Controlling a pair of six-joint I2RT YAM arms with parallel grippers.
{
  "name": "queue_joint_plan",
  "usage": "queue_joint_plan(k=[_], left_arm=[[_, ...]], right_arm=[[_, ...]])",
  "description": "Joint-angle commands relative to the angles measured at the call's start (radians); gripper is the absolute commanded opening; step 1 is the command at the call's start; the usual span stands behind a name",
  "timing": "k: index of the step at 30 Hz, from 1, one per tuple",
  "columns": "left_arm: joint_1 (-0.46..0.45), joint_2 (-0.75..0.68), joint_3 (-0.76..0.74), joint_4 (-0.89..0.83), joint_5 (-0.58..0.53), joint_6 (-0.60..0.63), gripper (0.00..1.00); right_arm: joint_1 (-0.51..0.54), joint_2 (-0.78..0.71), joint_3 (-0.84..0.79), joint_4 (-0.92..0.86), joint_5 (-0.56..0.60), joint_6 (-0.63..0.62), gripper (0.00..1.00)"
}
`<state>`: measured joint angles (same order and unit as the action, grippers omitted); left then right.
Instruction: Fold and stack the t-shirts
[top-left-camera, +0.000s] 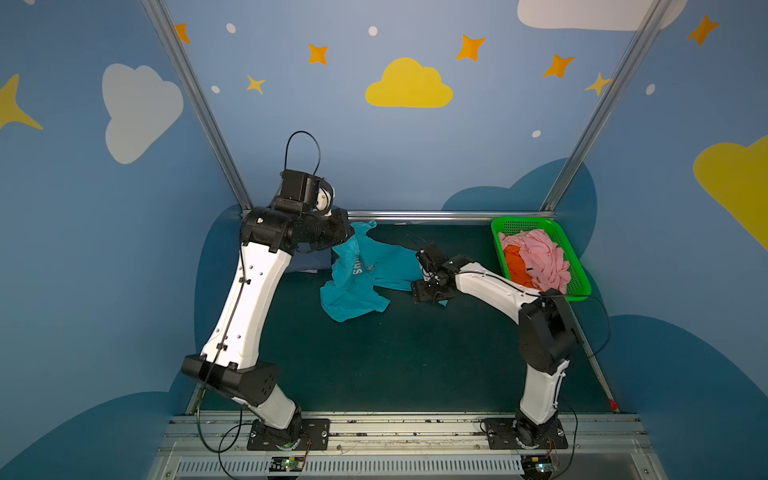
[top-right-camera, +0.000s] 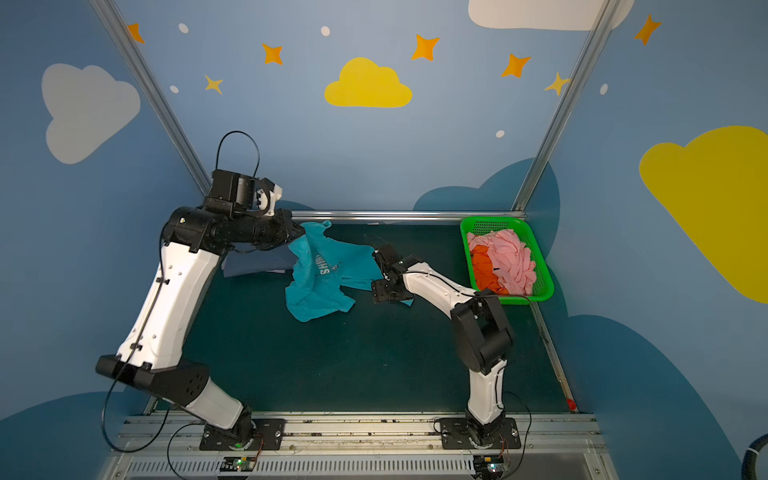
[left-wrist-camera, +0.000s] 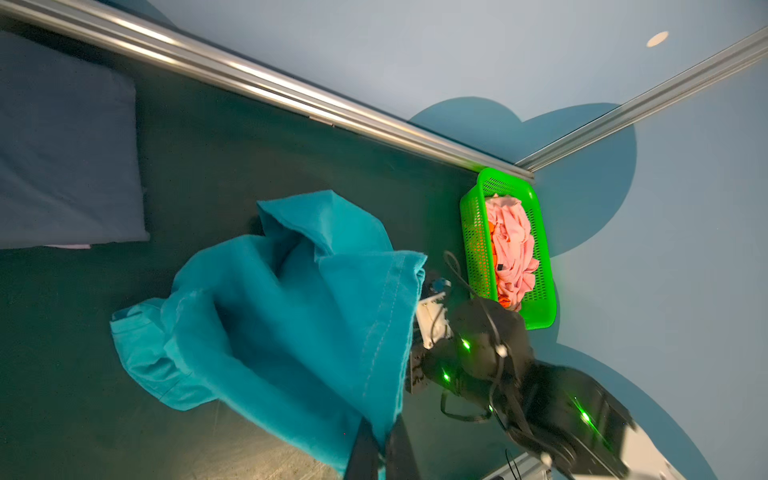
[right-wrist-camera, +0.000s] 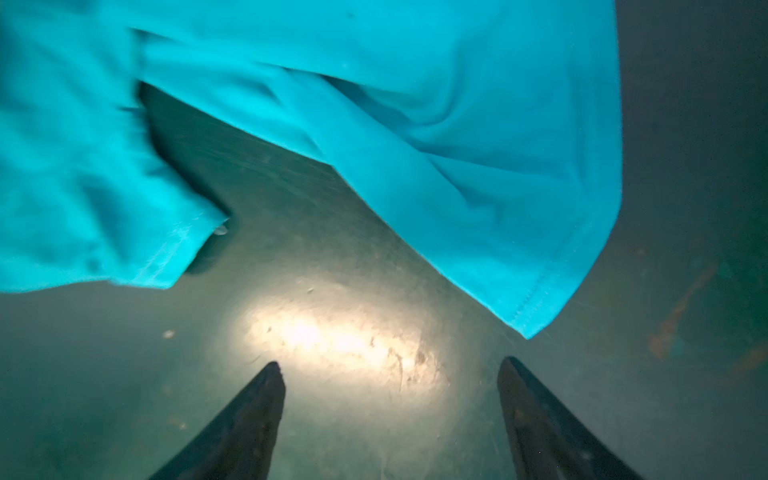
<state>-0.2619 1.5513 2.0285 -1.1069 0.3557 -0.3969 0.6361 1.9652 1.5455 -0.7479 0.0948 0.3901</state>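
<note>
- The left tool (left-wrist-camera: 380, 440) was clamped tight on an edge of the teal t-shirt (top-left-camera: 357, 286). It held that edge up at about 11 o'clock on the desk (top-left-camera: 415, 357), and the rest drooped in a crumpled heap.
- The right tool (right-wrist-camera: 388, 363) stood wide open and empty over bare desk, with a stitched hem corner just ahead of its fingertips.
- The step in hand, by my reading, was to get a second grip and spread this tee flat.
- To do it well, the right tool needed to bite that hem corner squarely, past the stitching. Then it should draw toward 3 o'clock until the cloth went taut, not stretched.
- Lay-down room looked best toward 6 o'clock, clear of the folded slate-blue t-shirt (top-right-camera: 249, 264) at 10 o'clock.
- The pink t-shirt (top-left-camera: 540, 257) and orange t-shirt (top-left-camera: 515, 262) waited in the green basket (top-left-camera: 523, 220) at 2 o'clock.
</note>
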Motion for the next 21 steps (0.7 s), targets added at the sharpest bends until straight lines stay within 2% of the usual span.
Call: queue_joint_plan(k=[1, 6, 11, 13, 14, 15, 16, 17, 21], left_arm=[[0.004, -0.106, -0.121, 0.051, -0.013, 0.0, 0.04], [0.017, -0.246, -0.274, 0.055, -0.063, -0.008, 0.04], [0.052, -0.323, -0.372, 0.058, -0.068, -0.026, 0.04], [0.063, -0.334, -0.39, 0.062, -0.066, -0.032, 0.04], [0.066, -0.336, -0.393, 0.063, -0.066, -0.033, 0.04], [0.07, -0.337, -0.395, 0.065, -0.064, -0.033, 0.04], [0.074, -0.336, -0.396, 0.066, -0.064, -0.034, 0.04], [0.077, -0.335, -0.396, 0.068, -0.061, -0.033, 0.04], [0.091, -0.332, -0.399, 0.077, -0.078, -0.033, 0.04]], right_arm=[[-0.039, 0.072, 0.098, -0.136, 0.008, 0.024, 0.82], [-0.059, 0.145, 0.147, -0.112, 0.044, 0.03, 0.81], [-0.081, 0.212, 0.144, -0.081, -0.031, 0.023, 0.7], [-0.085, 0.212, 0.112, -0.058, -0.072, 0.033, 0.59], [-0.088, 0.203, 0.086, -0.041, -0.09, 0.038, 0.42], [-0.088, 0.189, 0.059, -0.027, -0.099, 0.046, 0.17], [-0.09, 0.173, 0.031, -0.018, -0.102, 0.052, 0.04], [-0.09, 0.149, -0.003, -0.008, -0.105, 0.058, 0.0], [-0.087, 0.004, -0.18, 0.018, -0.125, 0.078, 0.0]])
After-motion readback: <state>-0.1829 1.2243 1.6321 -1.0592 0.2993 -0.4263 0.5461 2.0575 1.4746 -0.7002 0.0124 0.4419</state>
